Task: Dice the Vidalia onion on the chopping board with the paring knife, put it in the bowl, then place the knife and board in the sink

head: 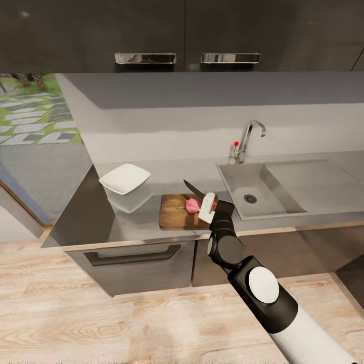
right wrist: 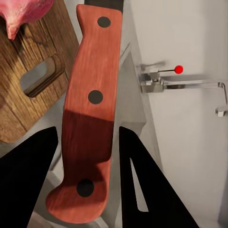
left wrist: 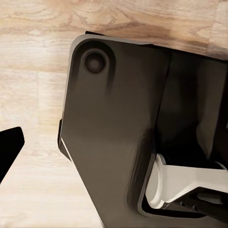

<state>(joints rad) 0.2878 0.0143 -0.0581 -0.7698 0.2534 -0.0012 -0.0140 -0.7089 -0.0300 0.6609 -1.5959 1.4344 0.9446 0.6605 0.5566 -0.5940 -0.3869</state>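
Here, working from the left of the head view, you have the white bowl (head: 125, 179) sitting on the grey worktop (head: 91, 217), well apart from the sink. Just right of it lies the chopping board (head: 177, 212), and on the board rests the onion (head: 192, 205), which renders pink rather than pale. Your right end effector (head: 210, 206) hangs over the board's right end, right beside the onion, with the paring knife (head: 194, 189) in it and the dark blade pointing up and to the left. Further right is the sink (head: 283, 184), its basin bare but for the round drain, and the curved chrome tap (head: 248, 139) with its red-tipped lever stands behind it.

The right wrist view gives you what the head view cannot: both dark fingers (right wrist: 28, 180) sit tight against either side of the knife's (right wrist: 90, 118) red, three-riveted handle, so the grip is closed on it. That view also shows the board's oval handle slot (right wrist: 40, 76), a corner of the onion (right wrist: 23, 14) and the tap (right wrist: 180, 83).

The left wrist view looks down at the pale wooden floor (left wrist: 33, 109) and the robot's own dark base (left wrist: 114, 133). One dark finger tip (left wrist: 9, 147) edges into it, so you cannot tell how far the left end effector is open.
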